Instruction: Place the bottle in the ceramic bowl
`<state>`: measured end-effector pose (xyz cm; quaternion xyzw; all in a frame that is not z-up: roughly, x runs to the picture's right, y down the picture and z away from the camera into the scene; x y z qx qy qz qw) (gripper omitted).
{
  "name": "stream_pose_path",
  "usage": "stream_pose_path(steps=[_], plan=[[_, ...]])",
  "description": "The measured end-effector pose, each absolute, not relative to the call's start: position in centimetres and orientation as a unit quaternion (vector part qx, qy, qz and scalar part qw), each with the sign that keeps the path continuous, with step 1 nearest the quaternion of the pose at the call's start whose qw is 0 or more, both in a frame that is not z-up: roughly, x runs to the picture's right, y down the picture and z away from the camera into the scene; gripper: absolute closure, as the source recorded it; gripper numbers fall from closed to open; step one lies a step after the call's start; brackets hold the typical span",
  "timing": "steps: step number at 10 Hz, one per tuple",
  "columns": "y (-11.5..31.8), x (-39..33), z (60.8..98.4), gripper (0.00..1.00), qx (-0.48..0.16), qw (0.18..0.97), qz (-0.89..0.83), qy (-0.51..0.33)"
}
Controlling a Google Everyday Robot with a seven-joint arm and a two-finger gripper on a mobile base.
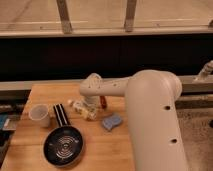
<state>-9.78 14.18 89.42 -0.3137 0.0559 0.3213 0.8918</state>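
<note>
– Claw point(90, 106) first: where is it?

– Low over the worktop point(115, 152), up and to the right of the ceramic bowl point(63, 145), at the end of the cream arm point(150, 115) that reaches in from the right.

– Clenched or released?

– I cannot tell; its tip merges with the pale things under it.

– And the bottle?

– The bottle point(78, 105) is a small white shape at the claw's left edge, lying on the wood above the bowl and apart from it. Whether the claw touches it, I cannot tell. It is not in the bowl.

– What else is close by?

– A thin red object point(103, 101) is just on the claw's far side from the bowl. A blue sponge point(112, 122) lies to the bowl's upper right, lower than the claw.

– Nearer the bowl?

– A black striped bar point(61, 115) is just above the bowl's rim, and a small pale cup point(39, 114) stands upright to the bowl's upper left. The bowl itself is black with pale rings inside and holds nothing.
</note>
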Motion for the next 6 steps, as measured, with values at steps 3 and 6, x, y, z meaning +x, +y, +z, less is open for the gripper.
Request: stream_pose_path(steps=[3,6], plan=[[14.3,-9.1,88.6,0.81,-0.304,0.896,0.317,0.058],[12.6,-6.5,85.4,1.0,-0.279,0.9,0.327,0.069]])
